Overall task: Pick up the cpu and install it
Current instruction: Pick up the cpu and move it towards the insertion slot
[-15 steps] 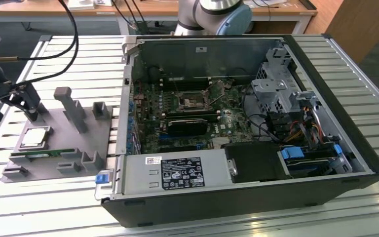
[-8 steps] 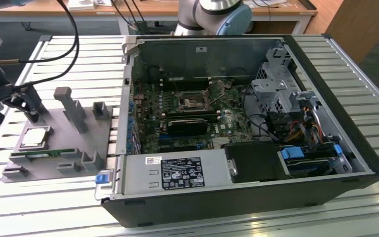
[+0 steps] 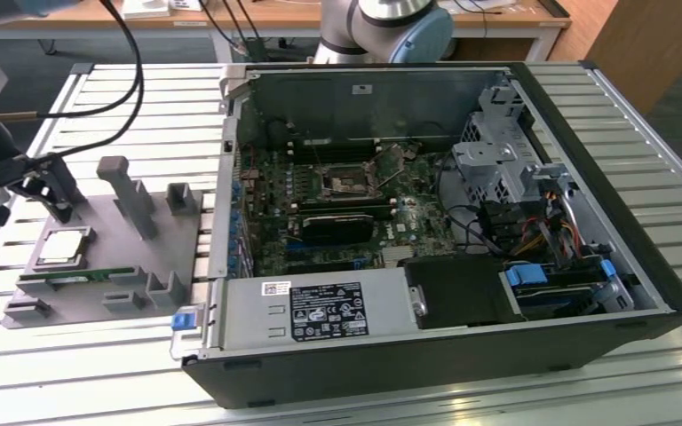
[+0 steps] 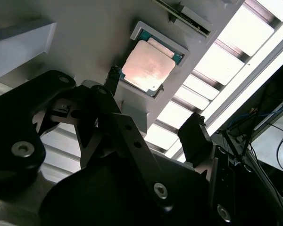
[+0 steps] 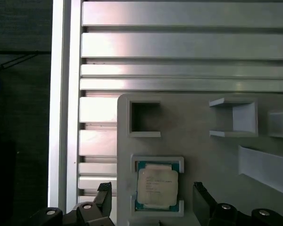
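The cpu (image 5: 155,186) lies flat with its metal top up in a shallow framed pocket (image 5: 156,162) of the grey tray (image 5: 198,117). The tray sits on the slatted table (image 3: 116,98), at the exterior view's left of the open computer case (image 3: 436,355). The pocket has raised lips at two opposite ends only. This seems meant to stop the chip sliding while leaving its other two edges free to be gripped.

The gripper (image 5: 152,195) hangs over the chip with its jaws open. In the first wrist view its dark fingers (image 5: 105,195) stand one on either side of the pocket, wider apart than the chip. They line up with the unlipped edges and touch neither chip nor tray. Nothing is held, so the pick-up is not yet made.

A narrow green memory stick (image 3: 75,275) lies in its own slot just beside the cpu. The case rests on its side with the panel off, so the motherboard (image 3: 317,204) faces up. Its square socket (image 3: 347,184) looks bare, well apart from the chip
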`<act>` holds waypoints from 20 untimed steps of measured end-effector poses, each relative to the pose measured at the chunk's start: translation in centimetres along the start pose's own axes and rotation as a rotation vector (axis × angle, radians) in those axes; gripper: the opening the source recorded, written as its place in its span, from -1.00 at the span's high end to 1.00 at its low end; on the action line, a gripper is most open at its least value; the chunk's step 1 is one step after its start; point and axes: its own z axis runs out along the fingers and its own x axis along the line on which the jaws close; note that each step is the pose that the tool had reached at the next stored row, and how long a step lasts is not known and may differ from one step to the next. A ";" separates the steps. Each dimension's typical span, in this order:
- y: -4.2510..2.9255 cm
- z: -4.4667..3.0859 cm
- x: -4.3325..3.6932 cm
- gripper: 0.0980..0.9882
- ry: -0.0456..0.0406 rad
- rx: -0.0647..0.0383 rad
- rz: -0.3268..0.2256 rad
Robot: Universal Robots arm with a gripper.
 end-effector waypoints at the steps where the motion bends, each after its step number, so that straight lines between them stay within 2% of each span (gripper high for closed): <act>1: 0.00 0.05 0.00 -0.52 -0.0001 0.000 0.000; 12: -0.11 1.72 0.05 -0.52 -0.0008 0.000 0.015; 20: -0.14 1.98 -0.16 -0.52 -0.0008 0.000 0.016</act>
